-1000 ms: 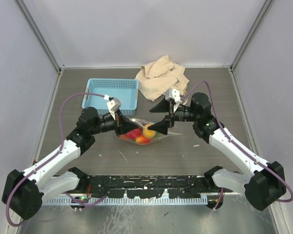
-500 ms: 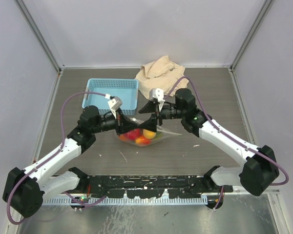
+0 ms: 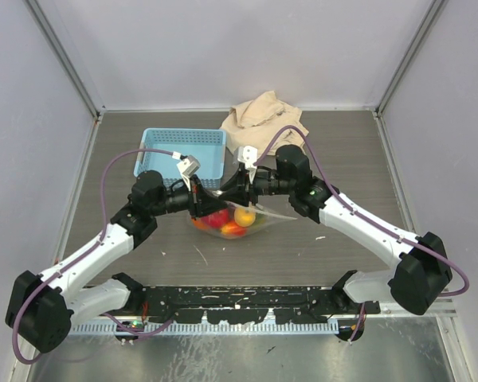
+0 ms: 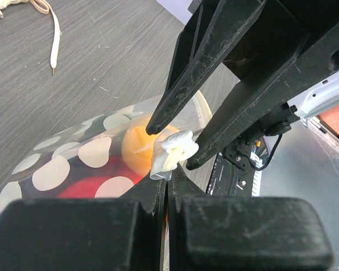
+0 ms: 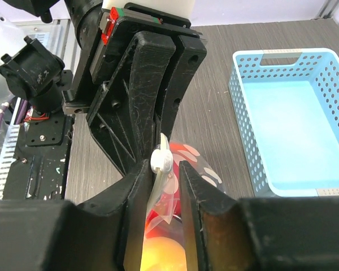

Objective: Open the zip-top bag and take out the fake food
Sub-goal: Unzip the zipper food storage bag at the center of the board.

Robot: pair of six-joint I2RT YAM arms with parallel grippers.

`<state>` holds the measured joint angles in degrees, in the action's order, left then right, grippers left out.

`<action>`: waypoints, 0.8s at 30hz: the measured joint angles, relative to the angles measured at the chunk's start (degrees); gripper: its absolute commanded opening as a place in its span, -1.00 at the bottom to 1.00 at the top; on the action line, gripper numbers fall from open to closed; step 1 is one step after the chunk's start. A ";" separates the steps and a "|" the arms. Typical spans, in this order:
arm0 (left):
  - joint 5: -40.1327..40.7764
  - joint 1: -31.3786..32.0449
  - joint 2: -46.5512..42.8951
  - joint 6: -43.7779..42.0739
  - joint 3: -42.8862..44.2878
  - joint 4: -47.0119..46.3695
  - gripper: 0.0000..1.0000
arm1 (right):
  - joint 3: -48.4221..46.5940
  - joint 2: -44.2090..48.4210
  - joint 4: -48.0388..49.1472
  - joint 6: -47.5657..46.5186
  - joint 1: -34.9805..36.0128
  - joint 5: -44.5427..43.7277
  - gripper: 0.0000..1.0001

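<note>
- The zip-top bag point(image 3: 231, 221) is lying at the middle of the table point(image 3: 327, 255), between the two arms. Its zip edge is being held up off the surface.
- The fake food point(image 3: 243, 216) is sitting inside the bag. An orange-yellow piece is showing on the right and red pieces point(image 3: 217, 219) to its left, with a little green just to its right.
- The left gripper point(image 4: 167, 186) is reaching in from the left. Its fingers are pressed tight together, pinching the bag's top edge just beside the white zip tab point(image 4: 177, 145).
- The right gripper point(image 5: 163, 172) is reaching in from the right, facing the left one. Its fingers are standing narrowly apart, one on each side of the zip tab.
- I cannot tell whether those fingers are pressing on the tab.
- A light blue basket point(image 3: 183, 151) is sitting just beyond the bag, on the far left.
- A beige cloth bag point(image 3: 263, 123) is lying crumpled to the right of the basket, near the far wall.
</note>
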<state>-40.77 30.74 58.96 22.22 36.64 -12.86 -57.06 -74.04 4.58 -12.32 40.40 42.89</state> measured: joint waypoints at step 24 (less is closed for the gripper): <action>0.52 0.00 -1.07 1.51 -0.68 -0.90 0.56 | -0.11 0.02 -0.52 0.24 0.68 -0.46 -0.98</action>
<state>-40.25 30.74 57.89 23.73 35.97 -13.76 -57.17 -74.02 4.05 -12.08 41.08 42.44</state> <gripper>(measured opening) 0.646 0.177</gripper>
